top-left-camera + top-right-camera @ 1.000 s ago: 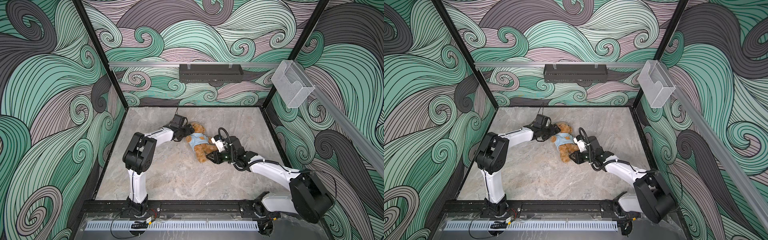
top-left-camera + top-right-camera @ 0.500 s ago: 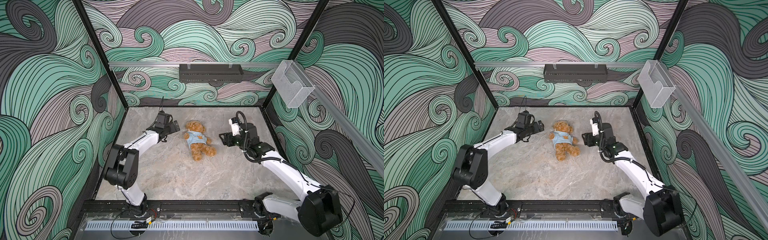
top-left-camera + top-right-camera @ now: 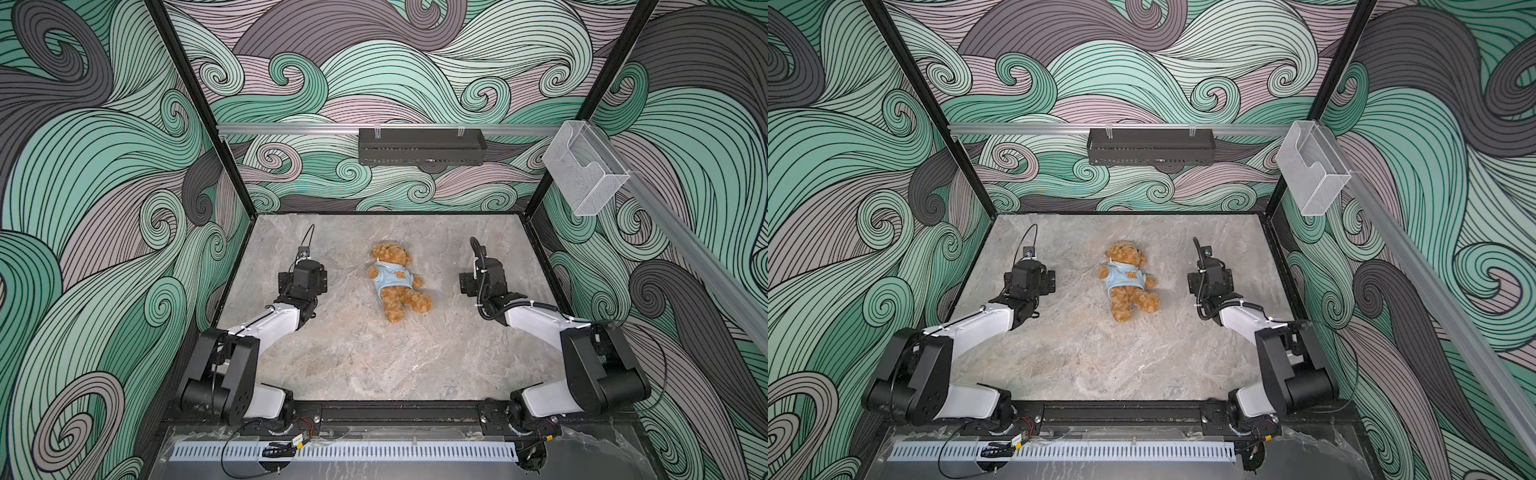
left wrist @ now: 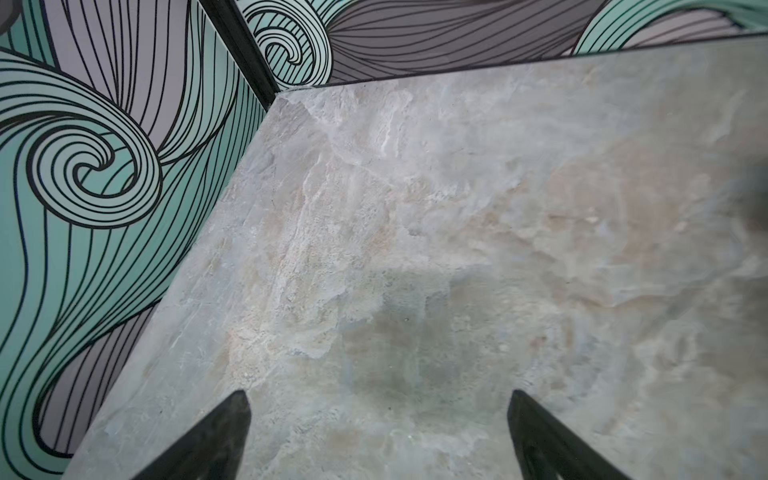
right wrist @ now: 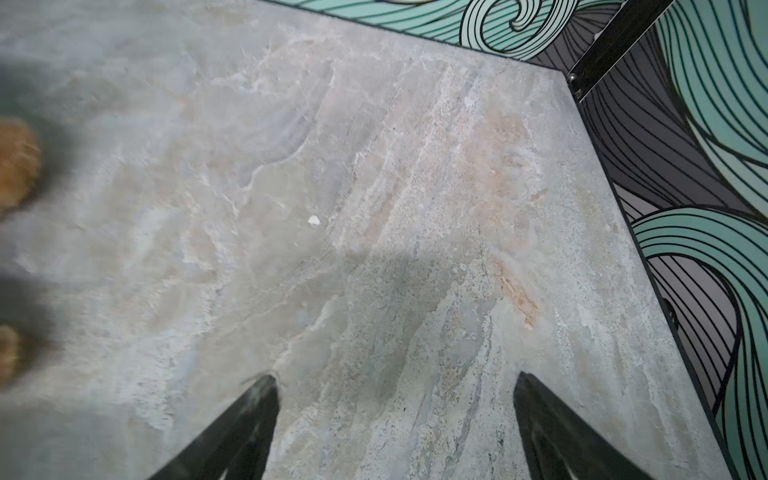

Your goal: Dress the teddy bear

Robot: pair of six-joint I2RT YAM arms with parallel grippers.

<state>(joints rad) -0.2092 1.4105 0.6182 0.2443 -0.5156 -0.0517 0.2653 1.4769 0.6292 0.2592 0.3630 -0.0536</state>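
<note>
The teddy bear (image 3: 388, 257) (image 3: 1124, 254) lies on its back in the middle of the stone-look table, head toward the back wall, in both top views. A light-blue garment (image 3: 390, 281) (image 3: 1124, 279) with a small bear patch covers its torso; arms and legs stick out. My left gripper (image 3: 302, 277) (image 4: 378, 399) hovers well to the bear's left, open, with only bare table between its fingers. My right gripper (image 3: 482, 279) (image 5: 395, 380) hovers to the bear's right, open and empty. Blurred brown fur of the teddy bear (image 5: 16, 162) shows at the edge of the right wrist view.
A black wire basket (image 3: 422, 145) hangs on the back wall rail. A silver-white metal mesh holder (image 3: 584, 170) is fixed to the right rail. Patterned walls close in the table on three sides, and a black base rail (image 3: 395, 411) runs along the front.
Both grippers were at the bear a second ago, left at its head, right at its legs. They have let go, opened and drawn back to either side. The bear lies in about the same spot as before.
</note>
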